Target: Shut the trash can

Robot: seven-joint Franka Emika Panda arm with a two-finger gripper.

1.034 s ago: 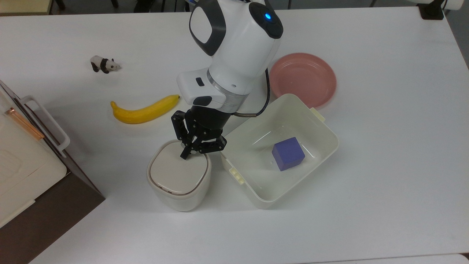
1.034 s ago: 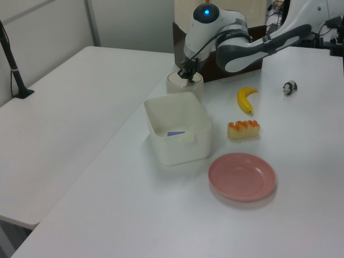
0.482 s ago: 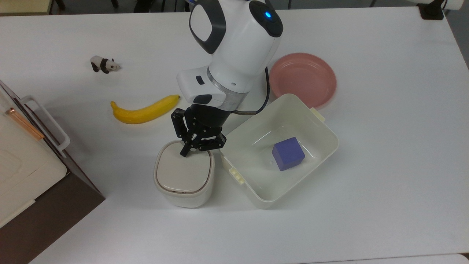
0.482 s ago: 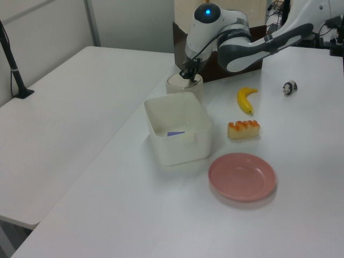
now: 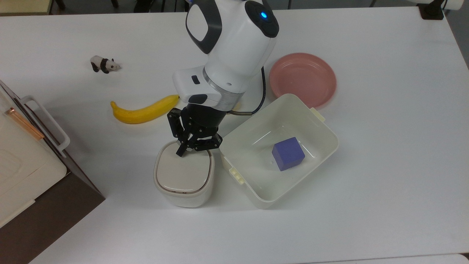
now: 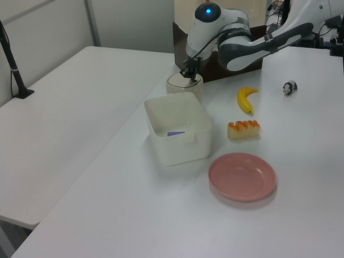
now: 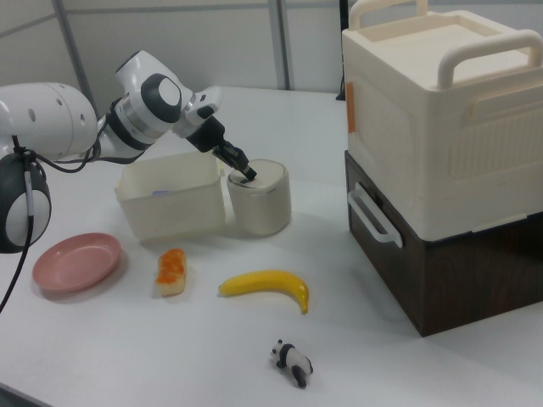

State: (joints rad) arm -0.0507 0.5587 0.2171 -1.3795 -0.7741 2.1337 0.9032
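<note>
Pincer (image 5: 180, 152) (image 6: 190, 79) (image 7: 249, 176) drawn together, gripping nothing, tip pressed on the far edge of the trash can (image 5: 184, 179) (image 6: 184, 85) (image 7: 260, 199) lid, lying flat and shut. Trash can upright on the white desk (image 5: 384, 157), just beside the white tub (image 5: 322, 126) on the top view's right, holding a purple cube (image 5: 288, 153). Banana (image 5: 144, 110) farther back on the top view's left, panda figure (image 5: 103, 64) beyond it, pink plate (image 5: 303, 78) behind the tub.
</note>
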